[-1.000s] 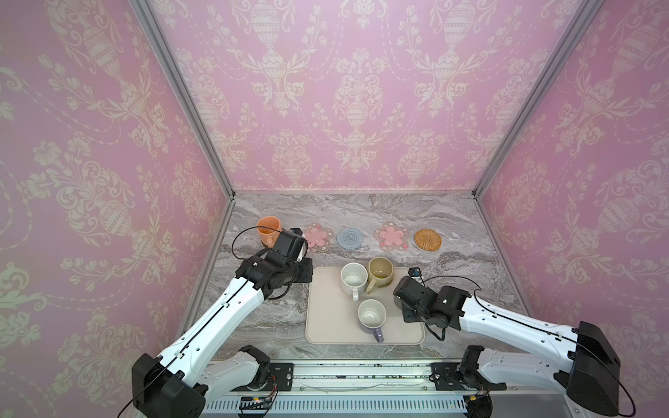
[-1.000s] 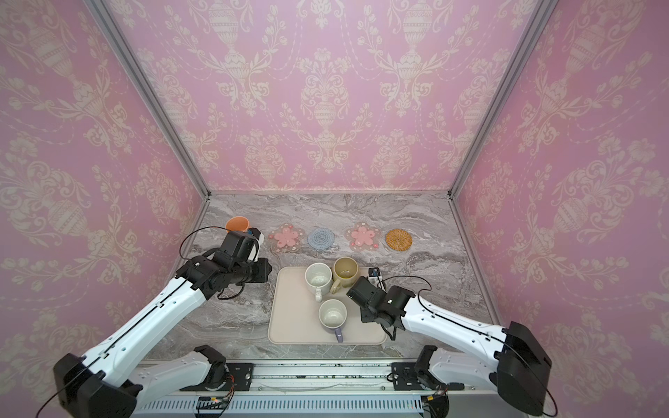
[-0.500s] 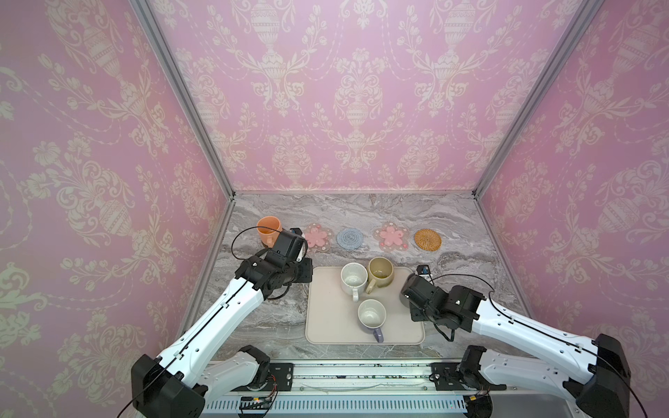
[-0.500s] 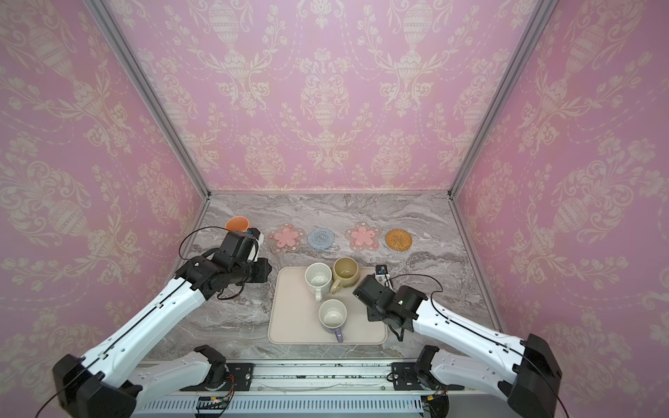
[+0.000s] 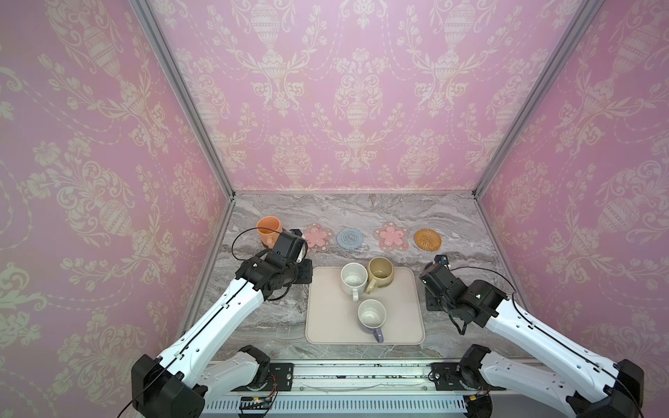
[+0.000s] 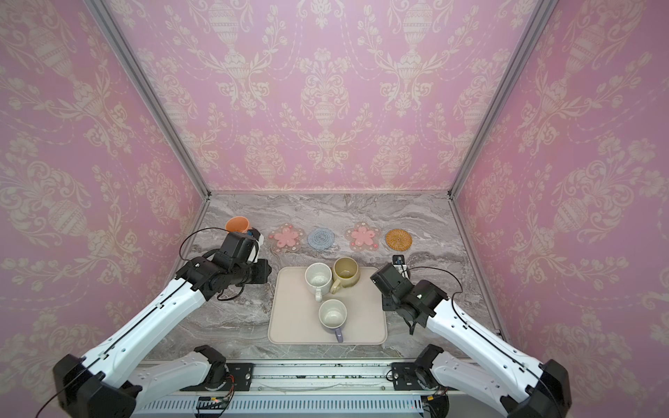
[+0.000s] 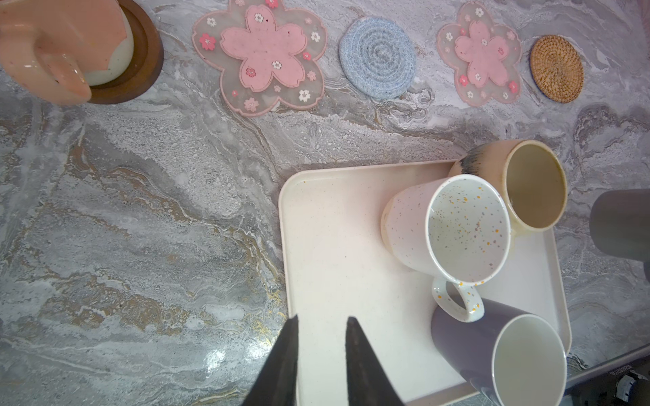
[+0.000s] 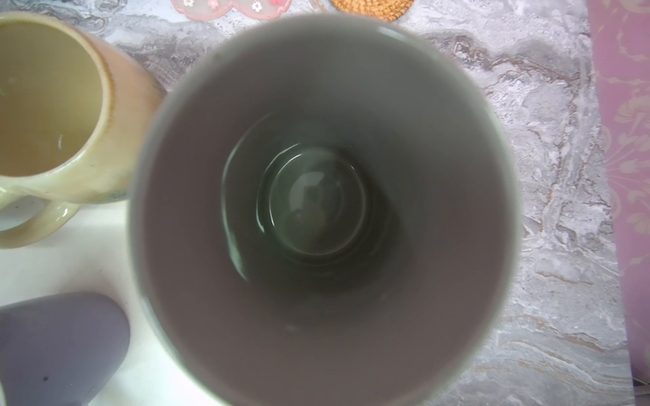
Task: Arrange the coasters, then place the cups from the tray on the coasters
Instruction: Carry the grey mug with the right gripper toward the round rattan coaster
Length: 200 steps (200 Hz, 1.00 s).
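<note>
left gripper (image 7: 323, 318): jaws a narrow gap apart with nothing between them; the fingertips hang over the left part of the tray.
right gripper (image 5: 433, 281): closed; no view shows its fingers; it hangs just right of the tray's far right corner, over the grey mug.
grey mug (image 8: 316, 211): held by the right gripper, mouth up. It fills the right wrist view and hangs in the air just right of the tray, over the bare table. Its side shows at the edge of the left wrist view.
tray (image 5: 325, 325): flat on the marble table (image 5: 362, 210), front centre, between the two arms.
white mug (image 5: 353, 282): upright on the far part of the tray, handle toward the front, touching the beige mug.
beige mug (image 5: 380, 273): upright at the tray's far edge, just right of the white mug.
lavender mug (image 5: 371, 314): upright on the tray, nearer the front, handle toward the front edge.
orange mug (image 5: 269, 231): off the tray, upright on the brown coaster (image 7: 140, 59) at the far left of the table.
left flower coaster (image 5: 317, 237): bare, next to the brown coaster.
blue coaster (image 5: 350, 238): bare, between the two flower coasters.
right flower coaster (image 5: 391, 236): bare.
rattan coaster (image 5: 428, 239): bare, at the right end of the row.
row: the five coasters lie in one line behind the tray.
</note>
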Each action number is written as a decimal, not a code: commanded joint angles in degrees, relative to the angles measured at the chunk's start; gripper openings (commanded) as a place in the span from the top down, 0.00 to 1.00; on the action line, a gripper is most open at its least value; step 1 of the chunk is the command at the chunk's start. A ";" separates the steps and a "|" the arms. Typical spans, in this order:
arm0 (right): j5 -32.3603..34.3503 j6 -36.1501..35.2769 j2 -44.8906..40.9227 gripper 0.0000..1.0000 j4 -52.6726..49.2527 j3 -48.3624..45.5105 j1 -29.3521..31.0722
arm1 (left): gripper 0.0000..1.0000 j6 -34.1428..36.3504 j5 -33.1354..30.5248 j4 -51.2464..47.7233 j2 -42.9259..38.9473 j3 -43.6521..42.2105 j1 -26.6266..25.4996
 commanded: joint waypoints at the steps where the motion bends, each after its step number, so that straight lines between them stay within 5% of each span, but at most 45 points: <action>1: 1.28 -5.74 -1.09 1.00 3.59 3.17 -3.50 | 0.73 -1.06 0.03 0.53 1.19 -0.82 -0.34; 200: -14.58 -22.36 18.75 1.00 20.07 15.10 -28.03 | 0.72 3.80 0.55 1.12 18.03 13.97 0.96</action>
